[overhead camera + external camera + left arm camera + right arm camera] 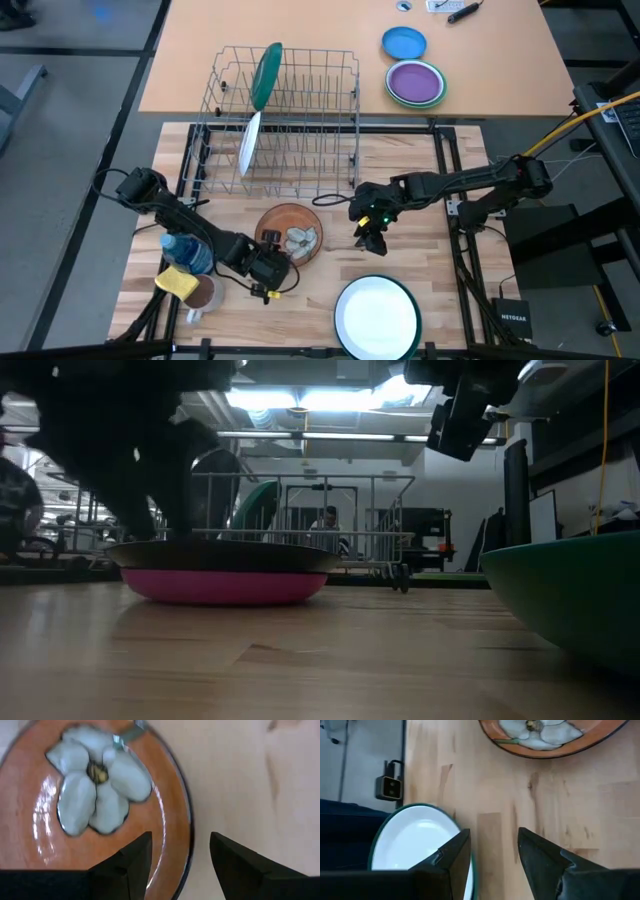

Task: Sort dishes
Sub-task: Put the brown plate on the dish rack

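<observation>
With its fingers spread and empty over the near rim of the round brown plate painted with a white flower [290, 234], the left gripper [268, 268] seems lined up to pinch that edge, while the right gripper [372, 238], likewise open and empty, hangs just right of it.

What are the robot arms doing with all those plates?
They're sorting dishes. The left gripper sits open at the rim of the brown flower plate, one finger over it and one outside. The right gripper hangs open above the table, between that plate and the white green-rimmed plate. Two dishes already stand in the wire rack.
</observation>
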You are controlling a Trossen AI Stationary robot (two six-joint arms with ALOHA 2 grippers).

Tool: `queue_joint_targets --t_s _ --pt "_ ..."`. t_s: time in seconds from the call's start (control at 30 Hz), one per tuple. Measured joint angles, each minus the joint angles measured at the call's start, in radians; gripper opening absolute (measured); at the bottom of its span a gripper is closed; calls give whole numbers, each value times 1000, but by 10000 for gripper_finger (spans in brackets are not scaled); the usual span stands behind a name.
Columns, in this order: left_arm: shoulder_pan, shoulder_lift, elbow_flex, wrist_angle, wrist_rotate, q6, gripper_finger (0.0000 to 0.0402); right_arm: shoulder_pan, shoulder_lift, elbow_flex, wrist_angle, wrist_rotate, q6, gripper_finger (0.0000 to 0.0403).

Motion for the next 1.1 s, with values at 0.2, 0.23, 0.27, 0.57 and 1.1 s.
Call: queue_joint_targets --t_s 0.2,0.23,0.27,0.57,1.1 --pt "0 8 -50 -1 -1 0 187 0 0 0 -2 3 -2 168" --pt "0 8 -56 6 -2 0 187 0 0 0 -2 3 -2 168" --pt "0 8 -60 11 -3 0 187 0 0 0 -1 3 -2 168" --pt "3 30 -98 15 -29 79 184 0 0 0 1 13 0 168" --pt "0 54 -99 98 -130 134 23 0 0 0 1 14 2 168"
